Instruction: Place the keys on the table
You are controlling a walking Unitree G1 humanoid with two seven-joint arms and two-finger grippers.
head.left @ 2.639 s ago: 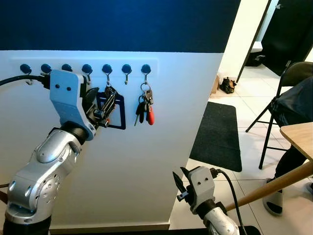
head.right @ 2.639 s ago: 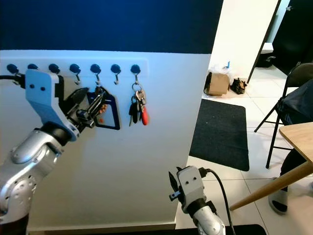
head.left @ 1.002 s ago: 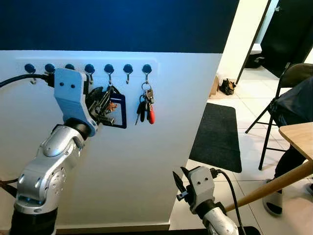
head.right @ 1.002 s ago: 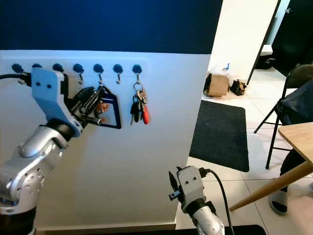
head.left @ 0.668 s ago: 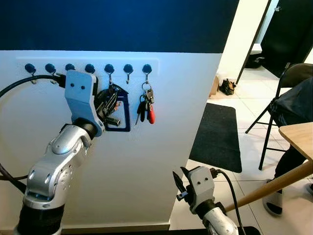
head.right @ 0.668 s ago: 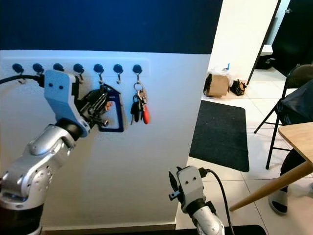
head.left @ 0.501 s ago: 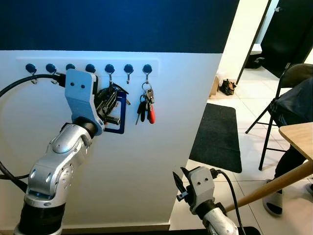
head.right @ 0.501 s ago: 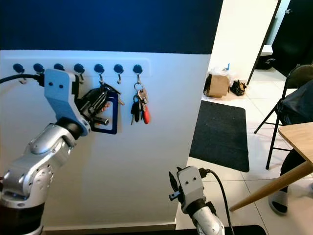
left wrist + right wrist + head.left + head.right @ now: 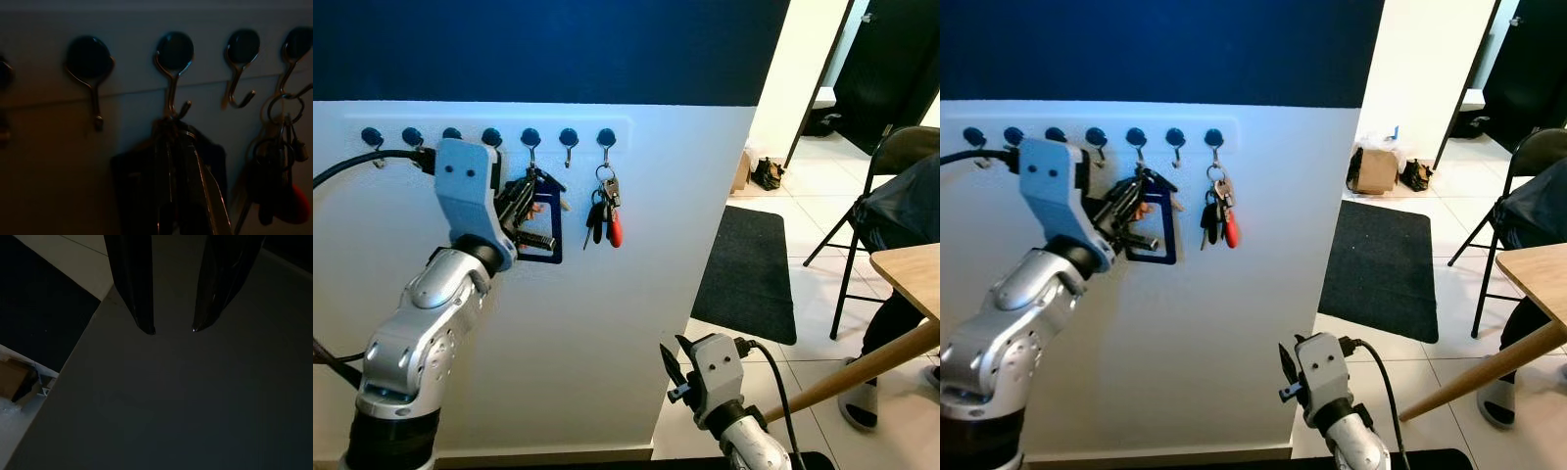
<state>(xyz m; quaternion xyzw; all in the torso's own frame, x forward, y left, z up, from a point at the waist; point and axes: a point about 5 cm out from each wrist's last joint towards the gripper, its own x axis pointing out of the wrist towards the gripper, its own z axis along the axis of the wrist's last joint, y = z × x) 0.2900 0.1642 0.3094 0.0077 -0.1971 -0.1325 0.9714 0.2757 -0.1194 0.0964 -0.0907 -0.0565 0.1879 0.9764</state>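
The left gripper (image 9: 530,211) was raised to the white wall, its black fingers pinched on a bunch of keys with a dark blue tag (image 9: 546,217) hanging from a hook (image 9: 172,93) in a row of blue-capped hooks (image 9: 490,138). Just beside it, on the last hook, hung a second key bunch with a red fob (image 9: 607,217). The right gripper (image 9: 172,328) hung low and idle, fingers parted. The wooden table (image 9: 913,276) stood well apart, on the right.

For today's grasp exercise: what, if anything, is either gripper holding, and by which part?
The left gripper is closed on the key bunch with the blue tag, gripping just below its hook. The right gripper is open, holding nothing.
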